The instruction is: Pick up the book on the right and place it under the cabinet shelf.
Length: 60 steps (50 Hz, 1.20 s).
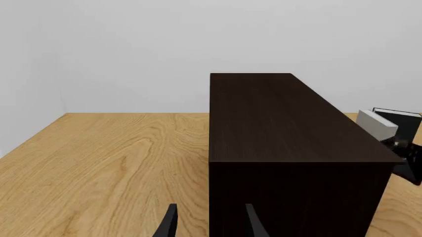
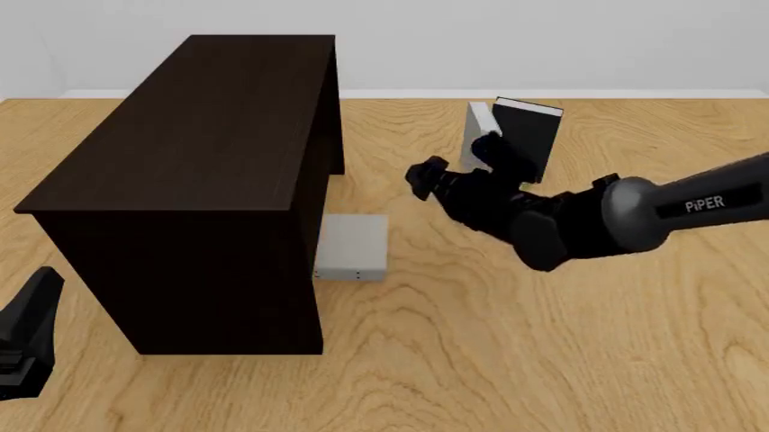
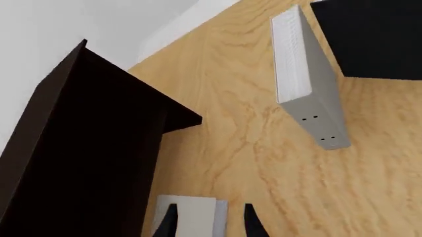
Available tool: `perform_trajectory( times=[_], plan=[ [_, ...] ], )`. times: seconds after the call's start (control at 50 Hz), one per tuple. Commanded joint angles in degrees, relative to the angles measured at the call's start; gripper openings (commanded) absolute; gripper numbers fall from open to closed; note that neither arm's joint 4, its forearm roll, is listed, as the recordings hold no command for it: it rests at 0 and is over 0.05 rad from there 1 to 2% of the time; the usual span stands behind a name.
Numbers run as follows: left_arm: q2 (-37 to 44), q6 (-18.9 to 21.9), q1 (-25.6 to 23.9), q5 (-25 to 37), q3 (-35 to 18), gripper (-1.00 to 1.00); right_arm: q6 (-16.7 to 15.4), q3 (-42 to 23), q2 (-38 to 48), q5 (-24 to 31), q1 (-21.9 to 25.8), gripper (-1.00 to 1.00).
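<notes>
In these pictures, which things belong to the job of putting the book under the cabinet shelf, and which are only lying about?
Belong to the job:
- grey book, lying flat, partly under the cabinet shelf
- cabinet shelf
- right pincer, open, holding nothing

Only lying about:
- second grey book, standing
- black book, standing beside it
- left pincer, open, away from the books

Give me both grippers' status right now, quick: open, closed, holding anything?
Left gripper: open, holding nothing, beside the cabinet shelf.
Right gripper: open, holding nothing; a grey book lies flat beyond its fingertips.
</notes>
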Motion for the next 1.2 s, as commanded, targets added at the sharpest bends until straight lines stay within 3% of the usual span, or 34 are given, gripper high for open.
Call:
perform_trajectory(
  times=[0.02,0.04,0.06,0.14,0.18,0.26,0.34,0.42,0.48,0.52,0.54,0.64,0.66,0.68,0.76,1.2],
  plan=[
    [0.0,0.0,0.0,0.0,0.0,1.0,-17.95,-4.91,-3.64,11.23,-3.24,1.0],
    [0.0,0.0,0.0,0.0,0.0,1.0,-23.7,-6.19,-3.8,13.15,-3.89,1.0],
    [0.0,0.0,0.0,0.0,0.0,1.0,-23.71,-6.22,-3.8,13.18,-3.9,1.0],
    [0.0,0.0,0.0,0.0,0.0,1.0,-34.23,-7.66,-4.06,16.17,-4.1,1.0],
    [0.0,0.0,0.0,0.0,0.0,1.0,-33.53,-7.63,-3.92,16.41,-3.18,1.0],
    [0.0,0.0,0.0,0.0,0.0,1.0,-38.69,-7.91,-2.33,17.24,-2.11,1.0],
    [0.0,0.0,0.0,0.0,0.0,1.0,-38.51,-7.56,-0.55,17.07,-1.05,1.0],
    [0.0,0.0,0.0,0.0,0.0,1.0,-41.47,-7.55,1.33,16.97,-0.89,1.0],
    [0.0,0.0,0.0,0.0,0.0,1.0,-40.99,-7.77,2.25,17.47,0.21,1.0],
    [0.0,0.0,0.0,0.0,0.0,1.0,-42.99,-8.26,3.59,17.71,-0.89,1.0],
    [0.0,0.0,0.0,0.0,0.0,1.0,-41.61,-8.39,4.07,17.54,-0.74,1.0],
    [0.0,0.0,0.0,0.0,0.0,1.0,-40.67,-9.46,6.34,17.67,-1.58,1.0],
    [0.0,0.0,0.0,0.0,0.0,1.0,-39.38,-9.93,7.22,18.25,-0.97,1.0],
    [0.0,0.0,0.0,0.0,0.0,1.0,-34.97,-9.63,6.9,18.01,0.51,1.0],
    [0.0,0.0,0.0,0.0,0.0,1.0,-38.79,-10.89,8.5,18.65,-1.33,1.0],
    [0.0,0.0,0.0,0.0,0.0,1.0,-38.76,-11.37,13.56,17.25,-0.44,1.0]
  ],
)
